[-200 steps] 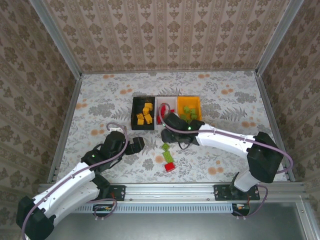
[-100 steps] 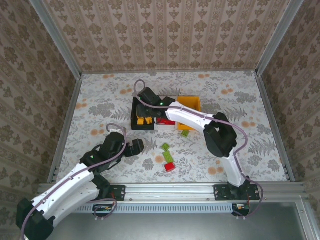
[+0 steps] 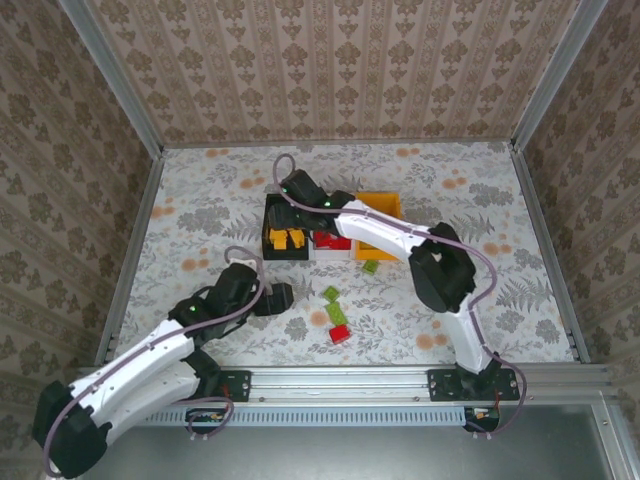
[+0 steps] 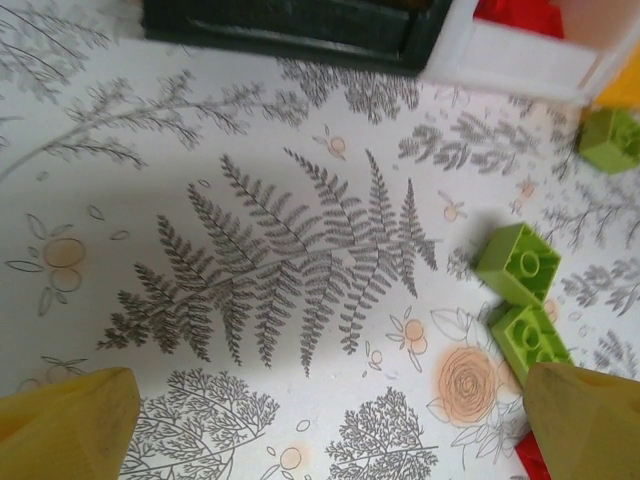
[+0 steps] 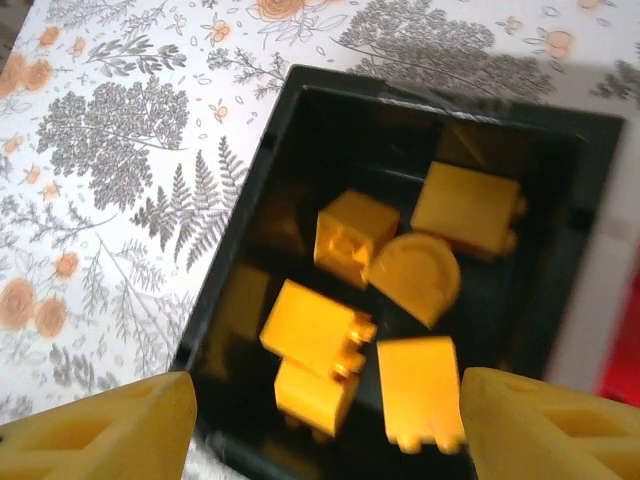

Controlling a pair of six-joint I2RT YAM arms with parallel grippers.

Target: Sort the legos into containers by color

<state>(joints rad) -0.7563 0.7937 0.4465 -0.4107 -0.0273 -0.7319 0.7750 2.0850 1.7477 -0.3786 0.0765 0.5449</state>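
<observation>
The right pincer (image 5: 320,432) hangs over the black bin (image 5: 250,200), its two yellow fingertips (image 5: 100,430) spread wide with nothing between them. In the bin below lie half a dozen or so yellow-orange bricks (image 5: 355,235), tumbled at odd angles (one shows a rounded face). Right beside the black bin stands the white bin (image 4: 510,55) with red bricks (image 3: 332,241) inside. On its far side is the orange bin (image 3: 385,203). The right arm crosses over that one, so I cannot tell what it holds.

The left pincer (image 4: 320,430) sits low over the surface (image 4: 250,250), nearer the front edge, with its fingers fully apart and empty. Ahead of it and off to its right, two green bricks (image 4: 517,262) lie just beside each other on the flowered surface. A red brick (image 3: 340,334) lies close in front of them. A lone green brick (image 3: 370,266) rests just in front of the orange bin, outside it.
</observation>
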